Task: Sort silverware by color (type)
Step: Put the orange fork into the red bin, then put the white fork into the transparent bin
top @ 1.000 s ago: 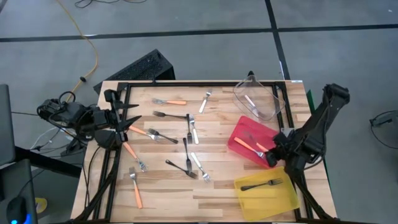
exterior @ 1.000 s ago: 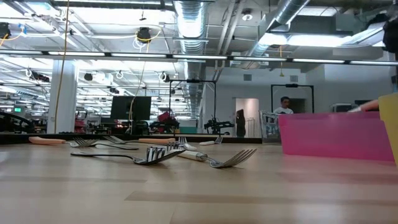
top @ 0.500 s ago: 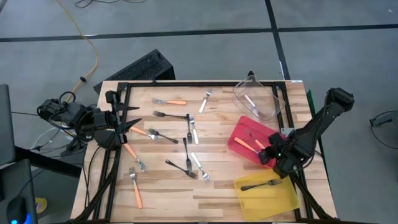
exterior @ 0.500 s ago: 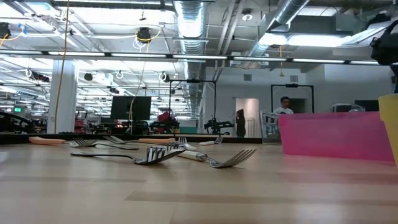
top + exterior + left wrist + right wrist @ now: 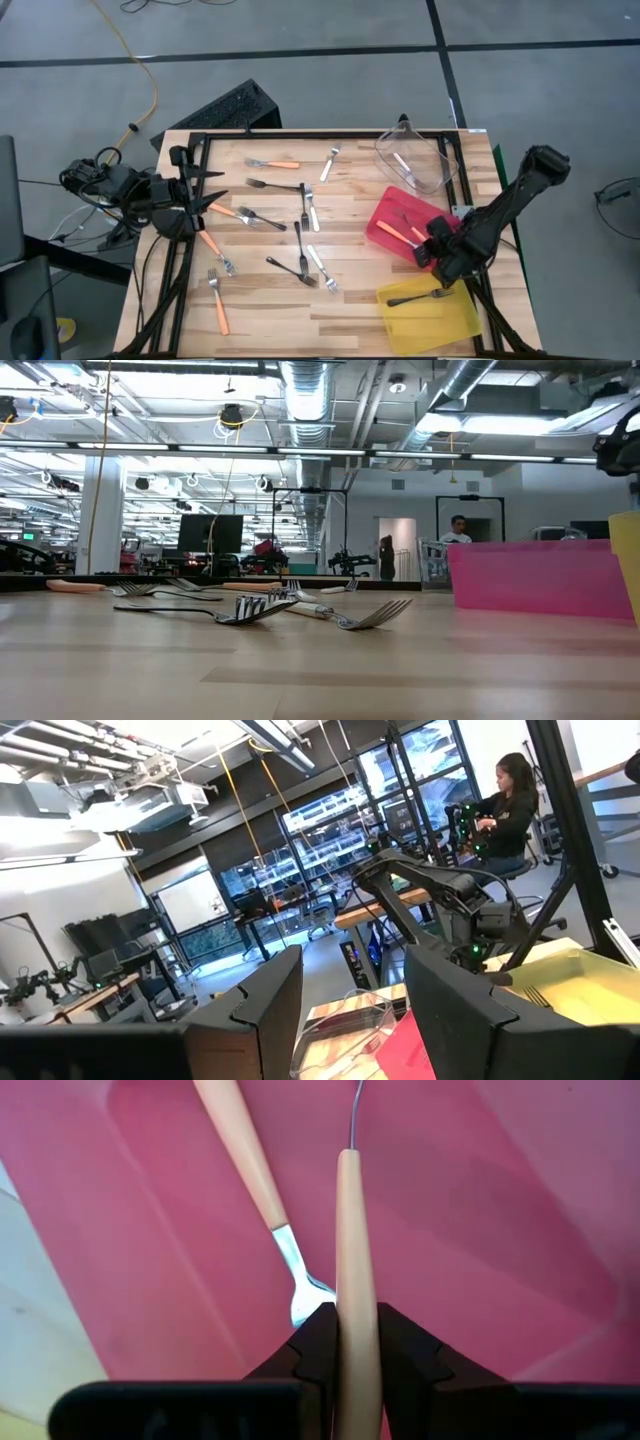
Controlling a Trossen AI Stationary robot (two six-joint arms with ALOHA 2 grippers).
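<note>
Silverware: lying mostly loose across the middle of the wooden table, orange-handled, all-black and pale forks mixed together, some crossing one another. Sitting apart from the rest, one orange-handled fork near the far edge and another near the front left corner. Resting in the yellow bin at the front right, a single black fork; showing inside the clear bin at the far right, one pale fork.

Reaching in over the near corner of the red bin, the right gripper. Clamping, in the right wrist view, the right gripper tight on the handle of an orange-handled fork, fingers pressing it from both sides, the head end pointing out over the red floor of the bin. Lying just beside it on that floor, a second orange-handled fork, tines turned toward the gripper. Not possible to tell whether the held fork is touching the bin.

Waiting at the left edge of the table, the left gripper, its fingers standing apart with nothing between them.

Sitting in the room beyond, seen past those fingers, a person.
</note>
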